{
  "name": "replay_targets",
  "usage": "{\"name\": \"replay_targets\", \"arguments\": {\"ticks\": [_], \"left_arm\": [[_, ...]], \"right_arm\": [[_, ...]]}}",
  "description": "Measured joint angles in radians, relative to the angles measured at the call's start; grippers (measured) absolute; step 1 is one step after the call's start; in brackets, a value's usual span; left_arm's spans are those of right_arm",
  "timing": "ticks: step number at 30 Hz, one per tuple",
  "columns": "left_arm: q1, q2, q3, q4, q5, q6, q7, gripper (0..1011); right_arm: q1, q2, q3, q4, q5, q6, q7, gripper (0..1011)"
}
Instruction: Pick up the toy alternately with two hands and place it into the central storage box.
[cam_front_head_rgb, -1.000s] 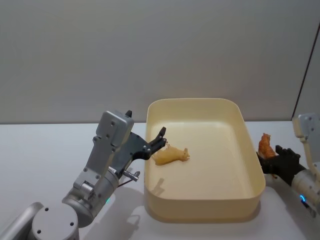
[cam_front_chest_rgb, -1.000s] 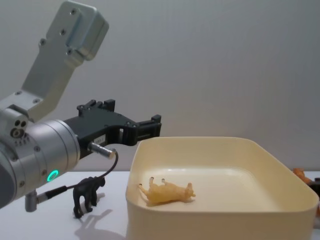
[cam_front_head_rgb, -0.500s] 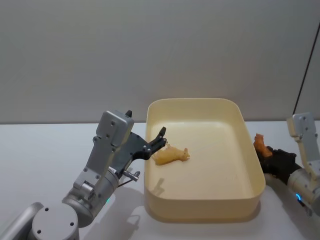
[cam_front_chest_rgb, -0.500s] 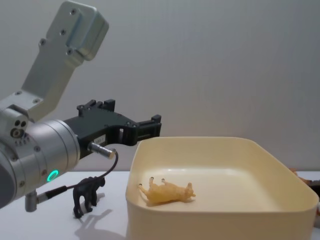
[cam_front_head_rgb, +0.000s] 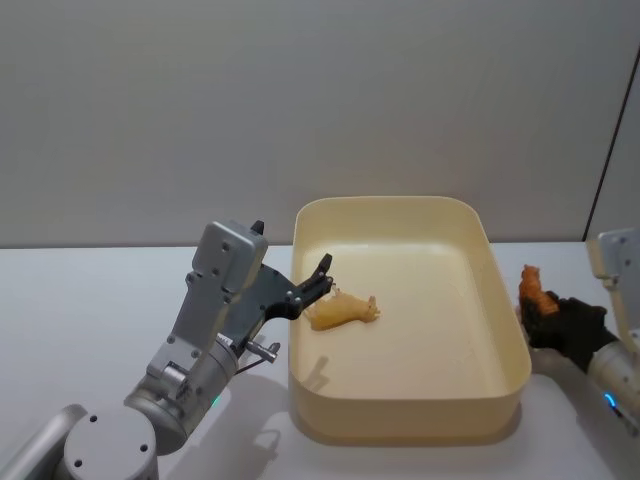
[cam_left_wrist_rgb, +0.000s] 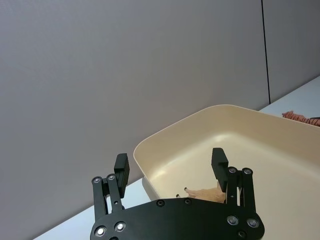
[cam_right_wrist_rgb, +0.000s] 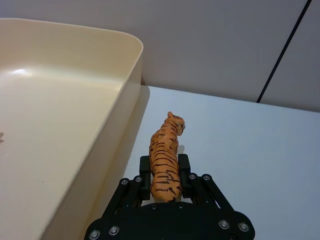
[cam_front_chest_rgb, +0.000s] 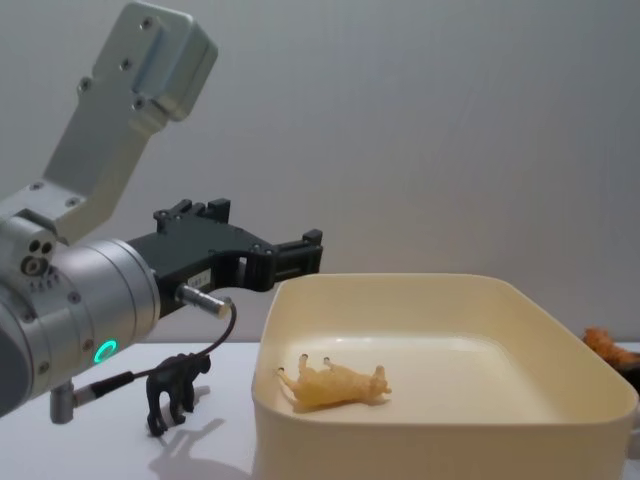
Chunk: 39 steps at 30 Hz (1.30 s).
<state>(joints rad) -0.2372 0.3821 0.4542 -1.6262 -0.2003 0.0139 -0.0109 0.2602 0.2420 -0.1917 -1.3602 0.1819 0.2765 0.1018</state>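
Jaws on the right gripper (cam_right_wrist_rgb: 164, 169) are clamped on the striped tiger toy (cam_right_wrist_rgb: 167, 142), pinching its hind half while head and forelegs stick out free beyond the fingertips. The toy is outside the central storage box (cam_front_head_rgb: 400, 418), just beside its right wall and, from the chest view, about level with the rim. I judge that to be the main hazard: a sideways move toward the left without more height could drive the tiger or the fingers into the wall, shoving the light tub along the table (cam_front_head_rgb: 90, 300) or twisting the toy out of the grip. The hold is narrow and near the tail end, so a quick swing could also make the tiger pivot or slip, and letting go before the rim is cleared would drop it on the table to the right. The left gripper (cam_left_wrist_rgb: 170, 163) hangs with its jaws spread wide over the box's left rim, above the tan toy (cam_front_head_rgb: 342, 312) lying on its side inside; it is well apart from the right one, so a clash looks unlikely, though a low move could knock over the black toy animal (cam_front_chest_rgb: 175, 385) on the table at left.
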Motion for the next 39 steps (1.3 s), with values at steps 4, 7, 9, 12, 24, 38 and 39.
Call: {"name": "replay_targets", "arguments": {"ticks": [4,7,9,12,24,38,39], "left_arm": [[0.000,0.000,0.000,0.000,0.000,0.000,0.000,1001],[0.000,0.000,0.000,0.000,0.000,0.000,0.000,1002],[0.000,0.000,0.000,0.000,0.000,0.000,0.000,1001],[0.000,0.000,0.000,0.000,0.000,0.000,0.000,1001],[0.000,0.000,0.000,0.000,0.000,0.000,0.000,1001],[0.000,0.000,0.000,0.000,0.000,0.000,0.000,1001],[0.000,0.000,0.000,0.000,0.000,0.000,0.000,1001]], "right_arm": [[-0.024,0.012,0.007,-0.041,-0.002,-0.016,-0.006,306],[-0.044,0.023,0.013,-0.082,-0.002,-0.031,-0.008,306],[-0.056,0.031,0.017,-0.117,0.001,-0.038,-0.008,306],[-0.063,0.039,0.024,-0.160,0.010,-0.046,0.002,306],[-0.018,0.035,0.028,-0.227,0.044,-0.050,0.093,306],[0.116,-0.043,-0.023,-0.082,0.047,0.004,0.221,306],[0.124,-0.048,-0.027,-0.069,0.045,0.004,0.226,306]]}}
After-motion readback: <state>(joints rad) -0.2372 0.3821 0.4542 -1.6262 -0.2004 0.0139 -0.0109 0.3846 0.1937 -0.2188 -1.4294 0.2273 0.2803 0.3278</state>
